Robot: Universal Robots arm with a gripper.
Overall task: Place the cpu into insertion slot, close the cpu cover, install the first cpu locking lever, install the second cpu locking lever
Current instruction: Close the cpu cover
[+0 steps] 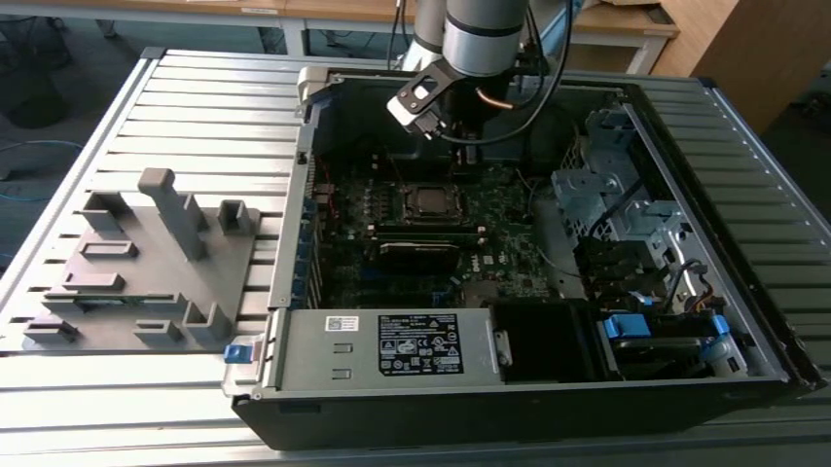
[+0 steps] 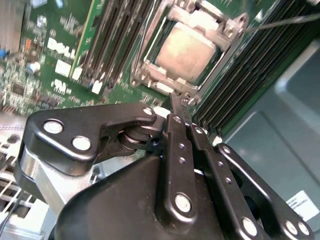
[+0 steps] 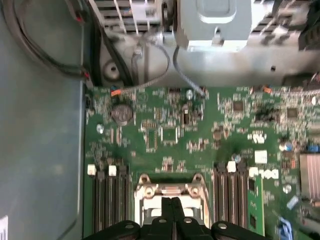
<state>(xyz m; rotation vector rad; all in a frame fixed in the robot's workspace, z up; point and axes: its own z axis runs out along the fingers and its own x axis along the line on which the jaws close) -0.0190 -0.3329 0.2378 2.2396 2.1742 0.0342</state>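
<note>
Hanging inside the open case (image 1: 727, 243), the gripper (image 2: 178, 102) has its jaws pressed together with nothing between them. Its tips sit just beside one edge of the cover (image 2: 227, 25); whether they touch it cannot be told. The cover lies flat around the cpu (image 2: 187, 50), which sits in its slot on the motherboard (image 3: 170, 135). A thin lever (image 2: 280, 22) sticks out past one corner of the cover

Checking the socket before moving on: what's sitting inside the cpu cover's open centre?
The cpu sits there, its dull silver top showing through the cpu cover. The frame hides the cpu's edges and the socket beneath.
</note>
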